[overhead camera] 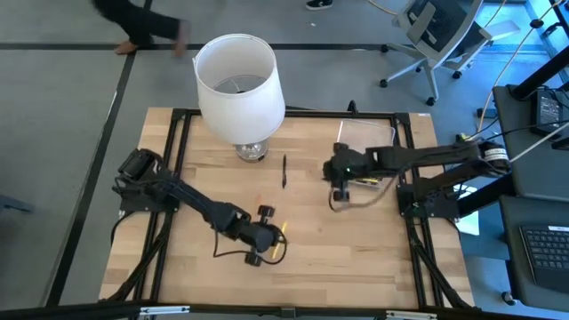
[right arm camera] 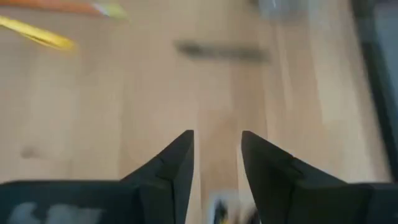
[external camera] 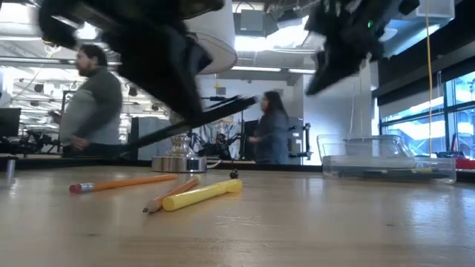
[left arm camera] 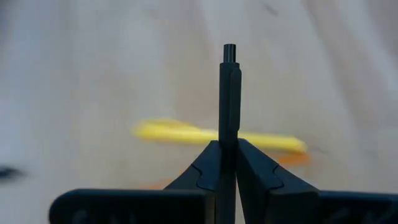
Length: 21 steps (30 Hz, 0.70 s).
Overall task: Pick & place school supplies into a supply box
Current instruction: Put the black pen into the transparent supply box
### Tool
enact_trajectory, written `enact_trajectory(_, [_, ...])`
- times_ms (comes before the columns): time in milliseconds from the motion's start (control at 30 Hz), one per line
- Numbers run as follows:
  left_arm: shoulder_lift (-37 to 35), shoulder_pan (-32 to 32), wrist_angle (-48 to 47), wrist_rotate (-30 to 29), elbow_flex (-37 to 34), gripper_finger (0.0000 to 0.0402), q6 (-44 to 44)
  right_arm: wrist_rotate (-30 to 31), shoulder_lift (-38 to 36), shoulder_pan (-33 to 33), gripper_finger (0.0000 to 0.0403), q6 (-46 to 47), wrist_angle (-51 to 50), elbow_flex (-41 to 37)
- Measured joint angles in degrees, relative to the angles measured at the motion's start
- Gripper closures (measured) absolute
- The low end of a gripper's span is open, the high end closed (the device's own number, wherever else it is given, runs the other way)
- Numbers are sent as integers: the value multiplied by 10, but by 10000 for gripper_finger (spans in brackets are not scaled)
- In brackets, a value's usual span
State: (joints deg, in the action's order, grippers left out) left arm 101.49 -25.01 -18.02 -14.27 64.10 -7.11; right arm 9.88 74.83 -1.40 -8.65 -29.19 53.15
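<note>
My left fingers pinched a slim black pen upright; the shallow clear plastic box lay across the worktop, nearer my empty, parted right fingers.

Black jointed arms, looping cables

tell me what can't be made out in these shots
- What lies in the supply box: low view shows it only side-on through clear walls; in the high view the right gripper and arm cover part of it.
- The dark streak on the table in the right wrist view: too blurred to identify.
- The lower end of the black pen in the left gripper: hidden between its fingers.
</note>
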Motion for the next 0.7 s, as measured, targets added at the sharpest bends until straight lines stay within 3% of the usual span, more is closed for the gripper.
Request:
enact_trajectory(167, [0, 23, 52, -54, 0, 379, 142, -1, -4, 58, 264, -100, 83, 0])
enact_trajectory(333, [0, 52, 95, -64, 0, 379, 224, -1, -4, 104, 264, -133, 102, 0])
enact_trajectory(467, [-11, 77, 128, -21, 0, 379, 279, -1, -4, 141, 264, -153, 102, 0])
enact_trajectory(700, [-73, 126, 177, 126, 1, 379, 370, 0, -4, 195, 264, -208, 137, 0])
